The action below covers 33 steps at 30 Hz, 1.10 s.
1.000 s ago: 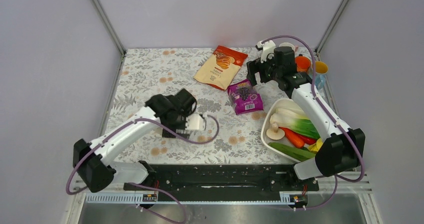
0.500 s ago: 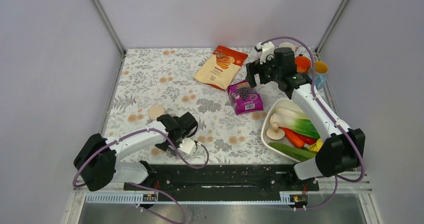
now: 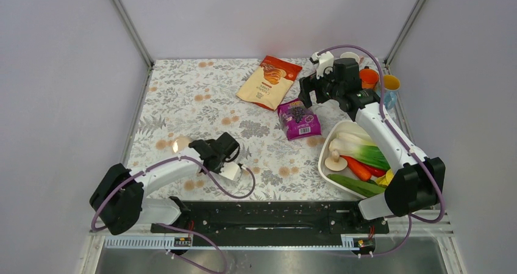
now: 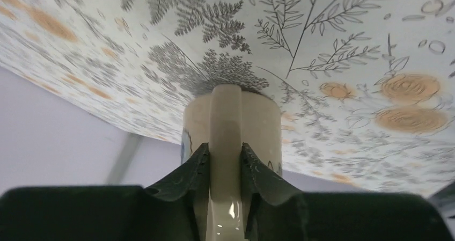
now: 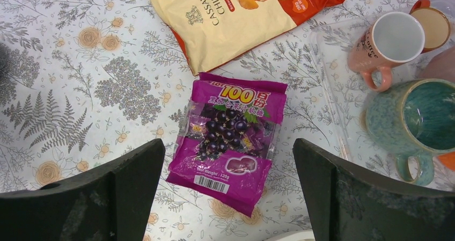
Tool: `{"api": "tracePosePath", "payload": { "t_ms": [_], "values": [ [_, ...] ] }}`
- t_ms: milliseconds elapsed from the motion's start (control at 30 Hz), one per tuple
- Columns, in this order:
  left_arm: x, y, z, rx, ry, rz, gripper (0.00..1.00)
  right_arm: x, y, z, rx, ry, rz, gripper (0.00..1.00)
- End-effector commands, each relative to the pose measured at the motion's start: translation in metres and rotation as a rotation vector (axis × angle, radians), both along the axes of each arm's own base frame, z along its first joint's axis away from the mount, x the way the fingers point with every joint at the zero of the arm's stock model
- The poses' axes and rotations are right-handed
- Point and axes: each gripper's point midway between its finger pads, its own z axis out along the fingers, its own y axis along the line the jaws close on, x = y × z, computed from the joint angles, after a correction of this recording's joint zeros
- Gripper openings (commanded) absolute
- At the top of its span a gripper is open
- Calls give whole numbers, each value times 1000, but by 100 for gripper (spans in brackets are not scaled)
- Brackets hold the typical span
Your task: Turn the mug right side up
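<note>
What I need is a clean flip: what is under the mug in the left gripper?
The mug stands on the floral tablecloth, its handle pinched by the left gripper. Only cloth shows around it; anything beneath or inside is covered by the mug's own wall.

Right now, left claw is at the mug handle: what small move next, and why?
Probably lift slightly. The left claw pinches the handle of the mug from both sides, and the mug stands on the table, so it needs clearance before flipping.

Cassava chips bag [image 5: 236, 15], purple grape sweets pack [image 5: 230, 144] beside it (label up), pink mug [image 5: 389, 42], teal mug [image 5: 416, 120], vegetable bowl [image 3: 320, 159]
</note>
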Motion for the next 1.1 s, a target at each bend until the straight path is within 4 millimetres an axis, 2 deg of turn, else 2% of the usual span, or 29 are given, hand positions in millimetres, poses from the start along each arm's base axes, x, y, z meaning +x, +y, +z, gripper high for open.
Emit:
{"api": "tracePosePath", "payload": {
  "t_ms": [0, 67, 167, 300, 400, 467, 567, 800, 933, 1067],
  "values": [
    [16, 3, 14, -15, -67, 46, 16, -3, 7, 24, 19, -77, 40, 99],
    [23, 0, 18, -41, -91, 67, 1, -3, 8, 25, 26, -76, 45, 100],
    [41, -9, 32, -123, -167, 117, 0, -6, 12, 25, 51, -63, 59, 99],
    [76, -24, 63, -321, -289, 231, 0, -8, 16, 29, 116, -39, 30, 99],
    [98, -32, 86, -508, -337, 339, 0, -15, 30, 28, 198, -10, 52, 100],
    [106, -34, 95, -643, -293, 430, 0, -24, 46, 27, 262, 7, 106, 100],
    [112, -37, 99, -814, -206, 563, 0, -33, 68, 22, 325, 33, 158, 99],
    [113, -60, 88, -1109, -7, 654, 0, -49, 120, -12, 368, 123, 259, 99],
    [115, -73, 96, -1267, 66, 672, 0, -60, 149, -28, 363, 183, 316, 98],
    [113, -84, 106, -1376, 107, 655, 0, -75, 182, -33, 383, 184, 401, 97]
  ]
}}
